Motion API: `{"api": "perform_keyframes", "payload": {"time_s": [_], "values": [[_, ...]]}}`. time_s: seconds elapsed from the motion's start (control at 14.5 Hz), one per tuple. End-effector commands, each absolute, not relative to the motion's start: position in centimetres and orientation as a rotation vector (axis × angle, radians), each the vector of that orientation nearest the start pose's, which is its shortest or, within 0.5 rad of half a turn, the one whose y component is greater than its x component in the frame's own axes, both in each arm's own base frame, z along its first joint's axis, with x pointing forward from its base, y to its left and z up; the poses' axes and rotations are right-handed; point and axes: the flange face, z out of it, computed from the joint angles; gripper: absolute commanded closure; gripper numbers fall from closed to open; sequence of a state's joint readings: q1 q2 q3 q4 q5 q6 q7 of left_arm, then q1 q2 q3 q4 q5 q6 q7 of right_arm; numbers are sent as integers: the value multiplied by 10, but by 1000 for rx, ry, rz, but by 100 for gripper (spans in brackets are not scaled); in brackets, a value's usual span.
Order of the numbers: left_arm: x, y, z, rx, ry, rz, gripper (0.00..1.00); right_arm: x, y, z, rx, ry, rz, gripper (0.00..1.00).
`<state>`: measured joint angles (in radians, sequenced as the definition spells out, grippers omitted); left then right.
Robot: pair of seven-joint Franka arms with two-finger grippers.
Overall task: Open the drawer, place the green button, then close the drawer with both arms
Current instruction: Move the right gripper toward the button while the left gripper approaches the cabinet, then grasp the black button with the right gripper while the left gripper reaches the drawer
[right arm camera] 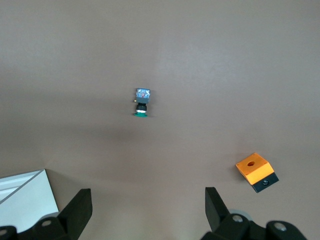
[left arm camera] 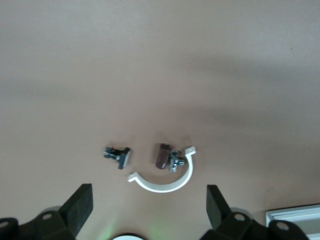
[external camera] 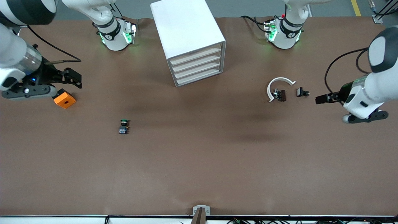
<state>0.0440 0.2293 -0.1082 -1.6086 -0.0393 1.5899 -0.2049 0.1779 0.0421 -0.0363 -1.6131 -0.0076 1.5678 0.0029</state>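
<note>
On the brown counter [external camera: 199, 161], the tiny green-capped button [external camera: 123, 127] lies nearer the front camera than the white drawer cabinet [external camera: 189, 40]; left pincer [left arm camera: 149, 210] and right pincer [right arm camera: 147, 212] hover with fingers spread, empty.

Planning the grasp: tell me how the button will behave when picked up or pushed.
The button looks small, so it is probably light and may skid on the smooth table if nudged. It lies on its side; the round green cap could let it roll a little. The blocky body seems rigid and offers flatter faces to pinch.
</note>
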Motion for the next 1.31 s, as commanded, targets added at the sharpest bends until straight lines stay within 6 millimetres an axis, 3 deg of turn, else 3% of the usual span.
{"api": "perform_keyframes", "payload": {"time_s": [0.0,0.07,0.21,0.41,0.55,0.76,0.9,1.1,1.17,1.24], "values": [[615,-57,451,-3163,-313,453,0,572,93,554,-3166,-279,234,0],[616,-68,431,-3171,-342,523,0,575,96,541,-3166,-280,278,0],[618,-78,417,-3192,-418,595,0,580,98,517,-3162,-277,365,0],[616,-116,381,-3127,-632,742,0,595,96,467,-3158,-260,475,0],[611,-160,360,-3041,-730,781,0,603,95,442,-3154,-251,493,0],[603,-210,333,-2911,-966,804,0,605,92,399,-3152,-238,442,0],[592,-243,317,-2852,-1005,821,0,606,91,377,-3156,-222,378,0],[583,-271,292,-2741,-1142,816,0,607,101,338,-3177,-70,343,0],[579,-283,276,-2678,-1196,812,0,610,105,325,-3177,-69,336,0],[577,-303,274,-2666,-1202,789,0,610,105,312,-3177,-69,323,0]]}}
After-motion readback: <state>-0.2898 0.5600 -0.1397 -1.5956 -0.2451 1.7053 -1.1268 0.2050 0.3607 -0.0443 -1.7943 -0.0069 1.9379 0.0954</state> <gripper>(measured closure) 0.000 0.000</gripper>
